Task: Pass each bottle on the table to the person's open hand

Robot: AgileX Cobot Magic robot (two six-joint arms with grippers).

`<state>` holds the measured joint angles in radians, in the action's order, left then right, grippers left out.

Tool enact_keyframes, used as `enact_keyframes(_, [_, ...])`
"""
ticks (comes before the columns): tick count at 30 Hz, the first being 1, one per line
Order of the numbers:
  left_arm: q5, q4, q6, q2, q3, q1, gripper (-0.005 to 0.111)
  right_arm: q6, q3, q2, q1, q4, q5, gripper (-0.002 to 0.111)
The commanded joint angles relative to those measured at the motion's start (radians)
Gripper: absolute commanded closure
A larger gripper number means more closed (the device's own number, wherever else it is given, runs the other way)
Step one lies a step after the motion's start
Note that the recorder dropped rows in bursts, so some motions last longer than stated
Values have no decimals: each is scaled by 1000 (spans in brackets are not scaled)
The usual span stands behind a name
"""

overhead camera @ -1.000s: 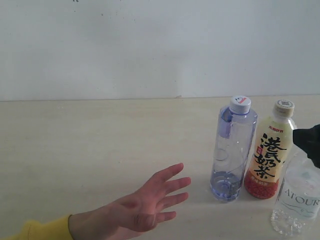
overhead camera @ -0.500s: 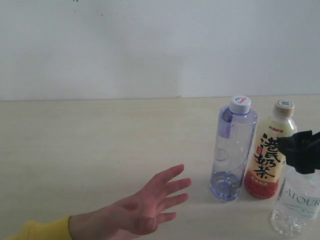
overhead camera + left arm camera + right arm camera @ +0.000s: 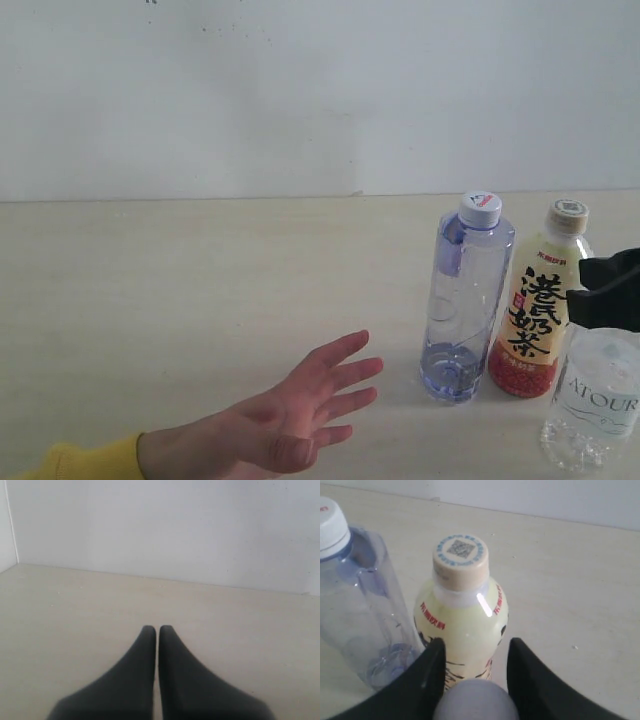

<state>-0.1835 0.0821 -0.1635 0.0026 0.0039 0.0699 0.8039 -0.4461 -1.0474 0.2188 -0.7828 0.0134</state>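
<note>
A: What's nearest the front edge?
B: Person's open hand [image 3: 290,420], fingers spread, empty. To its right, by the front-right corner, ATOUR bottle [image 3: 595,400] stands straight up.
A: R gripper [image 3: 476,645]?
B: Right at its cap [image 3: 475,702], jaws apart, one each side. Touching? Can't tell. So R arm's nearest; carry goes left.
A: Behind?
B: Milk-tea bottle [image 3: 535,300] & purple bottle [image 3: 465,300], side by side.
A: Room?
B: Bare table [image 3: 200,280] btw bottles & hand. L gripper [image 3: 158,630] pinched closed, empty.

Plain table [image 3: 150,280] against blank white wall [image 3: 300,90] (lab-like test bench).
</note>
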Motion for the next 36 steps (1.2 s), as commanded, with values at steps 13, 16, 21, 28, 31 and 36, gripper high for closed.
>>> enact_keyframes(13, [4, 4, 2, -3, -4, 3, 103, -94, -8, 274, 0, 12, -327, 109])
enact_keyframes(16, [4, 4, 2, -3, -4, 3, 103, -91, -8, 301, 0, -9, -442, 109])
enact_keyframes(21, [4, 4, 2, -3, -4, 3, 103, 100, -8, 295, 40, -196, -469, 109])
enact_keyframes(28, [4, 4, 2, -3, -4, 3, 103, 402, -15, 148, 282, -512, -316, 109])
enact_keyframes(31, [4, 4, 2, -3, -4, 3, 103, 432, -59, 52, 405, -520, -204, 109])
enact_keyframes(36, [4, 4, 2, -3, -4, 3, 103, 458, -165, -100, 593, -516, -45, 109])
